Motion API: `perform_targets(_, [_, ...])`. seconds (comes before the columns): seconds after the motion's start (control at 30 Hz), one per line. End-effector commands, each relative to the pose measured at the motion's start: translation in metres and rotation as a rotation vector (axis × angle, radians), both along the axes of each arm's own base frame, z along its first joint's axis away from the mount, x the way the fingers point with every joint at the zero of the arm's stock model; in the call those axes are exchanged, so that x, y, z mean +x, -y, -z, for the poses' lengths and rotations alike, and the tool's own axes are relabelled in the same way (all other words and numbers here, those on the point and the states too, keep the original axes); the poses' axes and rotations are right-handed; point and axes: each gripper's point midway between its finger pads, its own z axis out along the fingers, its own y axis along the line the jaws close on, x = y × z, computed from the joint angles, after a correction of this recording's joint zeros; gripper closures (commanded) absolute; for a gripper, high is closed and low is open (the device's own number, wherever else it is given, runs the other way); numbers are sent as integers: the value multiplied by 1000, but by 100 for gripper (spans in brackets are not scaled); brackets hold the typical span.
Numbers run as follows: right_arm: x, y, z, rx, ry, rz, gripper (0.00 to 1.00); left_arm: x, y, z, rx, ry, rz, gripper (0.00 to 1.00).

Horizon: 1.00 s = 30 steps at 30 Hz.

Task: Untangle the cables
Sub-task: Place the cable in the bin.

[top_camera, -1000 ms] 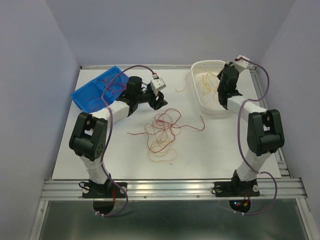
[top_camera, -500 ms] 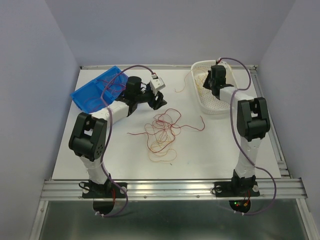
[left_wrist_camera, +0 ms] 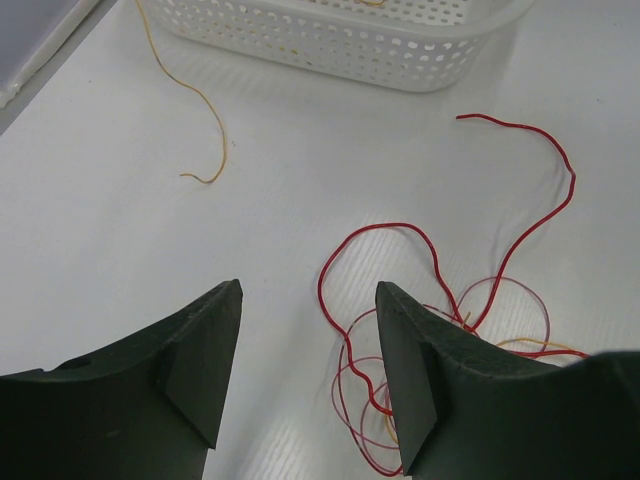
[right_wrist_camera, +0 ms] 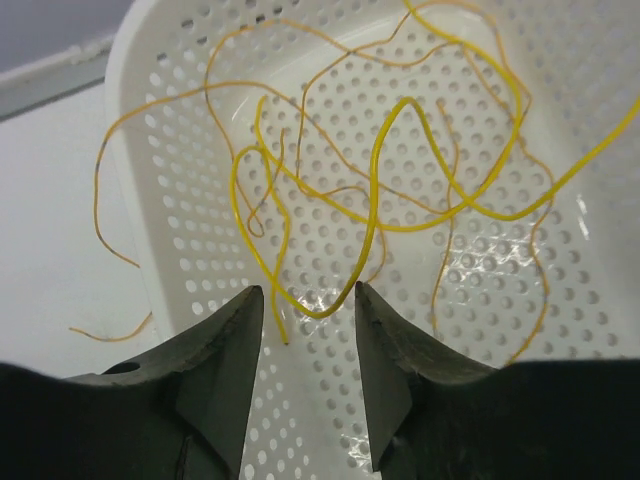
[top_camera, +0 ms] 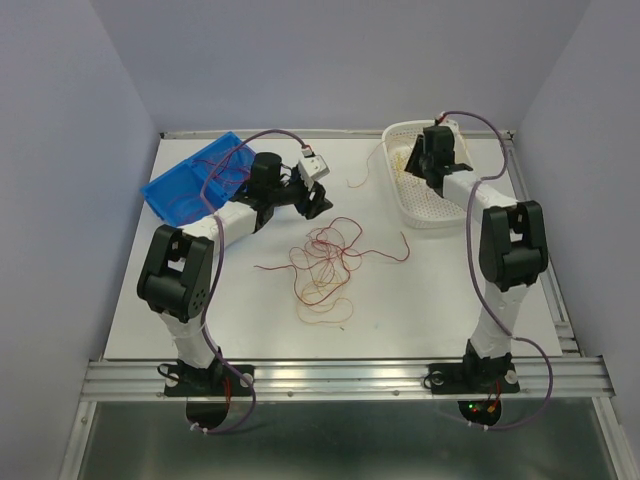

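**Your white table (top_camera: 420, 300), boxed in by pale lavender walls (top_camera: 60, 150), with the cables (top_camera: 322, 245) tangled mid-surface.**
From above, you see red and orange loops lying between the arms, a blue tray (top_camera: 165, 190) at the far left corner and a white basket (top_camera: 415, 215) at the far right. On your left wrist view, the left gripper (left_wrist_camera: 308, 290) has its fingers apart over bare tabletop, with red strands just beside one finger. On your right wrist view, the right gripper (right_wrist_camera: 308, 300) stands parted above the basket's perforated floor. Yellow strands lie loose there, and one trails over the rim.
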Motion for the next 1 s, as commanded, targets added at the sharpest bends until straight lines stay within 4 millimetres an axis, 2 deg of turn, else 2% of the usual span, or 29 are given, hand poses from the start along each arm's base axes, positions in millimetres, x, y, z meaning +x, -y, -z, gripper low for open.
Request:
perform_targets(0.0, [-5,25,-71,-74,141,112,52,-1,-2,-28,-34,62,4,33])
perform_targets(0.07, [-4,27,-91,-82,178,123,52,-1,-3,-28,-34,62,3,33])
perform_targets(0.13, [-3,17,-98,-87,184,70,53,0,-3,-29,-34,65,0,33])
perform_targets(0.23, [-1,-19,-106,-152,191,-64,52,1,-3,-28,-31,67,-4,33])
perform_targets(0.27, [0,-37,-99,-169,181,-149,52,1,-3,-28,-31,64,-4,33])
perform_targets(0.3, [0,-46,-97,-194,175,-179,51,2,-4,-28,-31,66,-7,33])
perform_targets(0.33, [3,-62,-104,-191,189,-208,50,2,-4,-27,-30,61,-9,33])
perform_targets(0.37, [6,-69,-106,-173,188,-221,49,4,-5,-28,-33,63,-16,33])
perform_targets(0.4, [6,-82,-85,-141,131,-272,49,5,-8,-28,-41,56,-28,33])
perform_targets(0.43, [10,-91,-93,-79,141,-268,49,9,-11,-34,-57,68,-42,33])
perform_targets(0.47, [10,-98,-90,-51,134,-274,49,10,-14,-36,-68,64,-56,33])
perform_targets(0.5, [7,-115,-82,-34,123,-276,49,15,-22,-37,-87,48,-84,33])
perform_targets(0.6, [12,-131,-75,-51,135,-190,45,22,-33,-42,-116,42,-126,32])
perform_targets(0.63, [13,-143,-58,-35,112,-180,44,24,-35,-44,-122,46,-134,32])
perform_targets(0.67, [20,-143,-60,-29,127,-142,44,27,-39,-45,-126,50,-146,32])
perform_targets(0.7, [23,-147,-44,-19,108,-114,44,27,-40,-45,-129,46,-149,32])
perform_targets(0.73, [26,-146,-39,-18,107,-88,44,28,-41,-45,-129,45,-152,32])
perform_targets(0.77, [33,-137,-43,-36,131,-24,44,28,-41,-46,-131,47,-152,32])
perform_targets(0.83, [39,-135,-36,-49,141,31,42,27,-41,-48,-131,52,-151,32])
perform_targets(0.87, [42,-133,-21,-60,125,50,40,27,-42,-49,-131,58,-154,32])
perform_targets(0.93, [49,-133,-20,-54,139,79,40,26,-43,-53,-132,70,-155,32])
perform_targets(0.97, [54,-130,-11,-60,139,107,40,25,-43,-53,-132,70,-154,32])
